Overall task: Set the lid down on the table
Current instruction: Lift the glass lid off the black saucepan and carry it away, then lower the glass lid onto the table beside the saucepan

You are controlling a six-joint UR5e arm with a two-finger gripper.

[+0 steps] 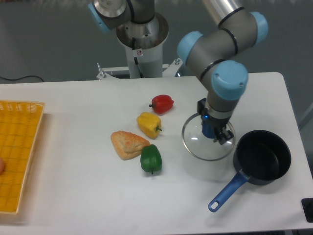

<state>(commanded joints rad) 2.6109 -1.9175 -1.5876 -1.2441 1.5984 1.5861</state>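
Note:
The lid (199,144), a clear glass disc with a thin metal rim, hangs level well above the white table (73,196), to the left of the black saucepan (263,156). My gripper (213,133) comes down from above and is shut on the lid's blue centre knob. The fingertips are partly hidden by the gripper body. The lid is fully off the pan, and its rim nearly reaches the pan's left edge.
A red pepper (162,103), a yellow pepper (149,124), a green pepper (151,158) and a pastry (127,144) lie left of the lid. A yellow mesh tray (17,152) sits at the far left. The saucepan's blue handle (227,192) points toward the front edge.

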